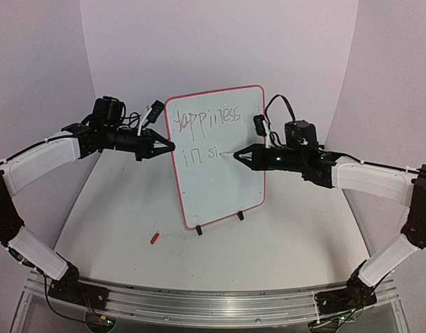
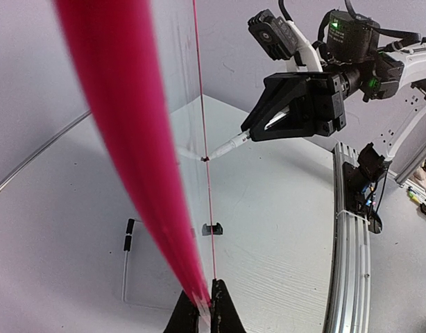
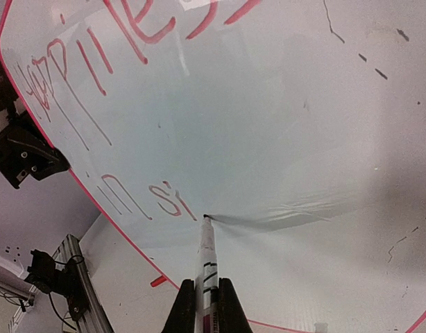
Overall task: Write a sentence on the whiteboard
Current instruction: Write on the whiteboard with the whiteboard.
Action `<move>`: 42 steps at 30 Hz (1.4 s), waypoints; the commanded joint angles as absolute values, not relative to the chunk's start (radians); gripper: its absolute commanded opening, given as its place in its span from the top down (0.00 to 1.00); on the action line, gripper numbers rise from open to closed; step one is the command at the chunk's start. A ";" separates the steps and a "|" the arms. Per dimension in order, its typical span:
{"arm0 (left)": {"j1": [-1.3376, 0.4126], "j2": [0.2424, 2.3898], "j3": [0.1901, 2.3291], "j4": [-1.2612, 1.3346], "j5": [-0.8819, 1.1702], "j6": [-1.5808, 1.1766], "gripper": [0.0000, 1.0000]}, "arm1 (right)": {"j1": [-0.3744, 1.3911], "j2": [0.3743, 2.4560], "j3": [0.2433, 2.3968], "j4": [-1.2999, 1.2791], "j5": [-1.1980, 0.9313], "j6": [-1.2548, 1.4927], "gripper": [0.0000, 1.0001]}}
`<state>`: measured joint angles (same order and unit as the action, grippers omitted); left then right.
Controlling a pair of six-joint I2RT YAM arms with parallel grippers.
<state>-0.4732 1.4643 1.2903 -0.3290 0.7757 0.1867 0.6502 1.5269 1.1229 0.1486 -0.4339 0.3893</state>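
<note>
Clamping the whiteboard [image 1: 223, 177] at its left rim, about mid-height: left gripper [image 1: 171, 146], jaws closed tight on the thin red edge, nothing else in them. Low and left of the whiteboard's front, a small red piece [image 1: 155, 238] lies on the table [image 1: 289, 239], apart from the board. Whiteboard is propped near upright, with two black clips [image 1: 199, 230] at its bottom edge. On its face, the sentence [image 1: 202, 119]: top line reads "Happiness", second line "in si", and the line stops there. Just right of that last letter, the marker [image 3: 207, 253] tip touches the whiteboard. Right of the whiteboard's middle: right gripper [image 1: 236, 155], jaws closed around the marker barrel, pointing left at the face.
</note>
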 commanded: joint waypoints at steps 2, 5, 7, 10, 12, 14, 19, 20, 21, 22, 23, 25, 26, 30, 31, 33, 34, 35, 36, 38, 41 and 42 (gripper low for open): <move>-0.503 1.488 1.272 -0.516 0.739 0.255 1.00 | 0.648 1.549 1.180 0.168 -0.403 0.382 1.00; -0.503 1.489 1.272 -0.516 0.740 0.255 1.00 | 0.648 1.544 1.186 0.171 -0.391 0.382 1.00; -0.504 1.488 1.272 -0.516 0.740 0.255 1.00 | 0.648 1.536 1.185 0.177 -0.377 0.382 1.00; -0.506 1.488 1.272 -0.516 0.739 0.255 1.00 | 0.647 1.517 1.176 0.193 -0.347 0.386 1.00; -0.506 1.488 1.272 -0.516 0.739 0.255 1.00 | 0.647 1.504 1.166 0.204 -0.330 0.389 1.00; -0.507 1.489 1.272 -0.517 0.739 0.255 1.00 | 0.648 1.492 1.159 0.214 -0.321 0.392 1.00; -0.509 1.490 1.272 -0.516 0.741 0.256 1.00 | 0.647 1.479 1.149 0.230 -0.318 0.400 1.00; -0.509 1.490 1.272 -0.516 0.741 0.256 1.00 | 0.648 1.481 1.149 0.231 -0.320 0.401 1.00; -0.509 1.489 1.272 -0.517 0.741 0.256 1.00 | 0.649 1.483 1.149 0.232 -0.320 0.402 1.00; -0.509 1.489 1.272 -0.516 0.741 0.256 1.00 | 0.648 1.485 1.148 0.232 -0.321 0.403 1.00; -0.509 1.489 1.272 -0.515 0.741 0.256 1.00 | 0.648 1.489 1.148 0.232 -0.321 0.404 1.00; -0.511 1.489 1.272 -0.516 0.741 0.255 1.00 | 0.648 1.496 1.143 0.232 -0.325 0.408 1.00; -0.511 1.489 1.272 -0.515 0.741 0.255 1.00 | 0.648 1.499 1.140 0.231 -0.326 0.411 1.00; -0.511 1.490 1.272 -0.515 0.741 0.255 1.00 | 0.648 1.500 1.115 0.230 -0.327 0.423 1.00; -0.511 1.490 1.272 -0.515 0.741 0.255 1.00 | 0.648 1.498 1.105 0.230 -0.327 0.427 1.00; -0.511 1.491 1.272 -0.514 0.741 0.255 1.00 | 0.648 1.492 1.087 0.230 -0.324 0.437 1.00; -0.511 1.492 1.272 -0.514 0.741 0.255 1.00 | 0.648 1.489 1.078 0.230 -0.323 0.440 1.00; -0.511 1.493 1.272 -0.514 0.742 0.256 1.00 | 0.649 1.487 1.070 0.230 -0.322 0.443 1.00; -0.511 1.493 1.271 -0.515 0.742 0.256 1.00 | 0.648 1.487 1.065 0.230 -0.322 0.445 1.00; -0.512 1.494 1.272 -0.514 0.742 0.255 1.00 | 0.648 1.487 1.060 0.230 -0.319 0.446 1.00; -0.512 1.494 1.272 -0.514 0.742 0.255 1.00 | 0.648 1.489 1.067 0.230 -0.316 0.443 1.00; -0.512 1.494 1.272 -0.514 0.742 0.256 1.00 | 0.648 1.491 1.071 0.230 -0.315 0.443 1.00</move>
